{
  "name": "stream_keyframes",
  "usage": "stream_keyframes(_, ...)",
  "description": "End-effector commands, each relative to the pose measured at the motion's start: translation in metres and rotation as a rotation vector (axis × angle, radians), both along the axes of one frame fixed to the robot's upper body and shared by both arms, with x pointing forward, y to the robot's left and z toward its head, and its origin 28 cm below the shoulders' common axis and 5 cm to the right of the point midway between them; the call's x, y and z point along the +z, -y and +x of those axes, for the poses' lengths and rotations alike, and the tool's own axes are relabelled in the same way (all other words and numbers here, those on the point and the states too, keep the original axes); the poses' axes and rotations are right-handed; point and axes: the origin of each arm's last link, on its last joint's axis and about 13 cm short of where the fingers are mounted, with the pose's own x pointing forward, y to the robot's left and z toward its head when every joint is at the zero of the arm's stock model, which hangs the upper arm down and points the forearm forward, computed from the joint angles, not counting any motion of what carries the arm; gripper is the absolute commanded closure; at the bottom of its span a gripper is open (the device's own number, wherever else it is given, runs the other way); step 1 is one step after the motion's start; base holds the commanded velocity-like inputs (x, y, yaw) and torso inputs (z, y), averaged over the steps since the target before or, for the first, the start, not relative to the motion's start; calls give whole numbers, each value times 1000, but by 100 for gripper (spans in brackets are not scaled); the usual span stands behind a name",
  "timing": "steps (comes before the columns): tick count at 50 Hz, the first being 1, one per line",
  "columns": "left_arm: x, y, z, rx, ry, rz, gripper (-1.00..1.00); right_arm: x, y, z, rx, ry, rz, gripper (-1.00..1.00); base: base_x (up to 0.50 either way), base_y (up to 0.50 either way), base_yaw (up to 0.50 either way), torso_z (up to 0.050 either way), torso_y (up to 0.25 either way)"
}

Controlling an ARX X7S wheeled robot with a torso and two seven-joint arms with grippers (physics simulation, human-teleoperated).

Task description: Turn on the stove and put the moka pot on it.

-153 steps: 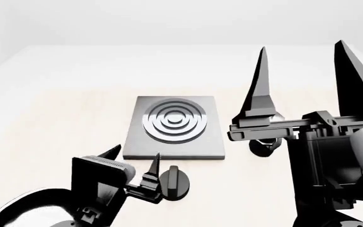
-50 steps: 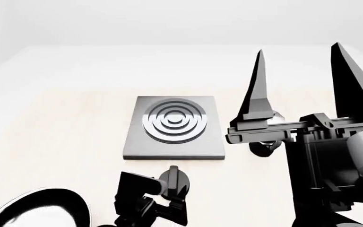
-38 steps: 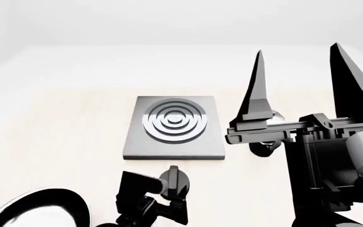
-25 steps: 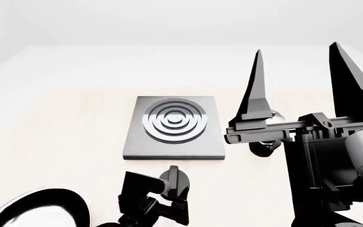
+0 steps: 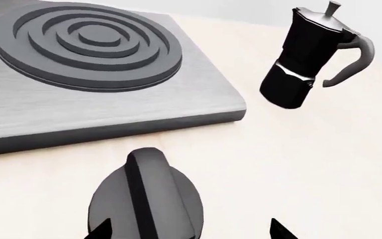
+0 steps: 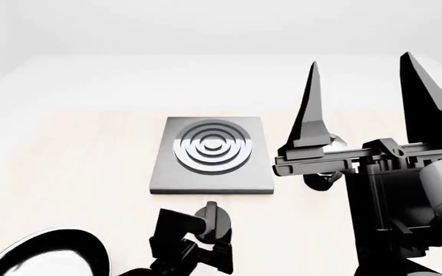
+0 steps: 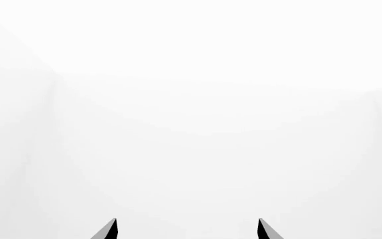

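Left claw (image 5: 187, 231) is spread open around the knob (image 5: 147, 201), just beside the stove (image 6: 211, 154). Moka pot (image 5: 307, 57) is seen upright on the worktop (image 6: 67, 161) beside the stove. Right claw (image 6: 367, 95) is raised, fingers parted, holding nothing.

Head view: moka pot (image 6: 322, 176) almost wholly hidden behind the raised right gripper (image 6: 363, 92) — only a dark sliver shows. Right arm cut by the right and bottom edges. Knob (image 6: 213, 221) partly covered by the left gripper (image 6: 205, 256); contact cannot be told. Frying pan (image 6: 44, 253) cropped at the bottom-left corner.

Left wrist view: knob (image 5: 147, 204) cut by the lower edge, fingertips (image 5: 278, 231) barely entering; stove (image 5: 98, 84) cropped.
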Motion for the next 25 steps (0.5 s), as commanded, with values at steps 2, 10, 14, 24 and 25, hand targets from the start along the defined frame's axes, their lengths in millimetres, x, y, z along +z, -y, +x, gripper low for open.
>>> stream_keyframes(2, -6, 2, 3, -3, -12, -1, -100, 0, 0, -1, 1, 1, -1, -100, 0, 0, 0, 0, 0)
stream_keyframes(10, -8, 4, 6, -3, -20, -5, -100, 1, 0, -1, 3, 3, -2, -100, 0, 0, 0, 0, 0)
stream_keyframes(14, -10, 4, 6, -2, -22, -5, -100, 1, 0, -1, 2, 4, -3, -100, 0, 0, 0, 0, 0)
stream_keyframes(24, -12, 9, 6, -19, -30, -10, -100, 2, 0, -1, 3, 3, -3, -100, 0, 0, 0, 0, 0)
stream_keyframes(25, -12, 10, 5, -25, -31, -8, -100, 2, 0, -1, 4, 3, -3, -100, 0, 0, 0, 0, 0)
